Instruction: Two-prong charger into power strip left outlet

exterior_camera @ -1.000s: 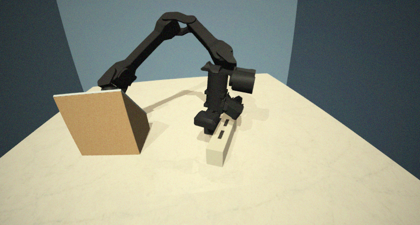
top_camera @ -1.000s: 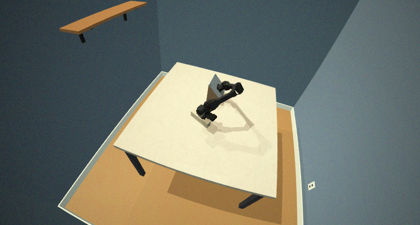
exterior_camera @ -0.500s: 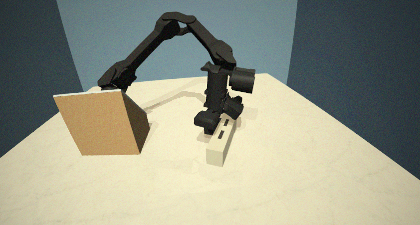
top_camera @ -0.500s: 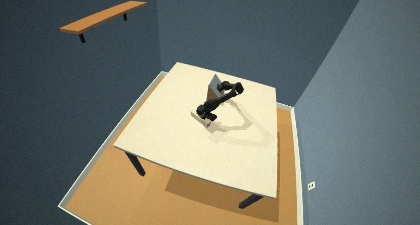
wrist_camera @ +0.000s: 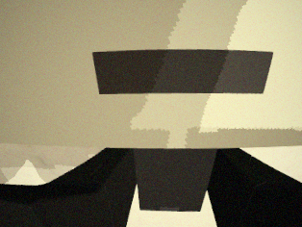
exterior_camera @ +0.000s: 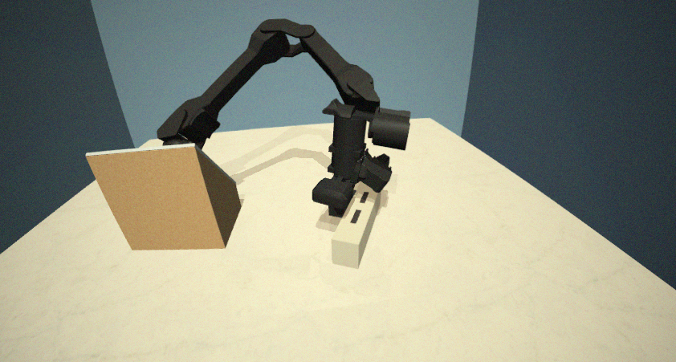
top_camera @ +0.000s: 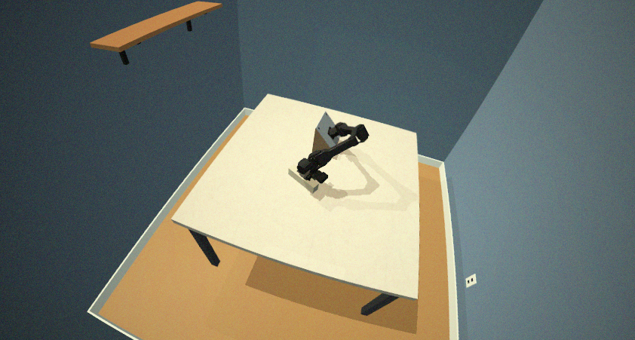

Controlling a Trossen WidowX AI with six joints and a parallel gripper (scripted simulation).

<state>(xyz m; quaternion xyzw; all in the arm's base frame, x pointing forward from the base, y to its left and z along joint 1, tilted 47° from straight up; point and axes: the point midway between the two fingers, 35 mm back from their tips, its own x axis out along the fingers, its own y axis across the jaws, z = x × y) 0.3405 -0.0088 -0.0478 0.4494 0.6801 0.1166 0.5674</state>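
The pale power strip [top_camera: 296, 178] [exterior_camera: 348, 238] [wrist_camera: 48, 101] lies on the table. In the exterior view two dark slots [exterior_camera: 356, 216] [exterior_camera: 364, 197] show on its top; one wide dark slot [wrist_camera: 183, 72] fills the middle of the wrist view. My gripper [top_camera: 311, 173] [exterior_camera: 353, 193] [wrist_camera: 170, 135] points down, low at the strip's side nearer the arm base. It is shut on the dark charger [wrist_camera: 175, 180], which shows between the fingers at the strip's lower edge in the wrist view. The prongs are hidden, and I cannot tell whether they are in an outlet.
A tilted box-like block [top_camera: 317, 140] [exterior_camera: 165, 201] with a pale panel on top stands near the arm base. The pale table [top_camera: 248, 173] [exterior_camera: 473, 265] carries both. A shelf [top_camera: 155, 24] and a wall socket [top_camera: 470, 280] are far off on the walls.
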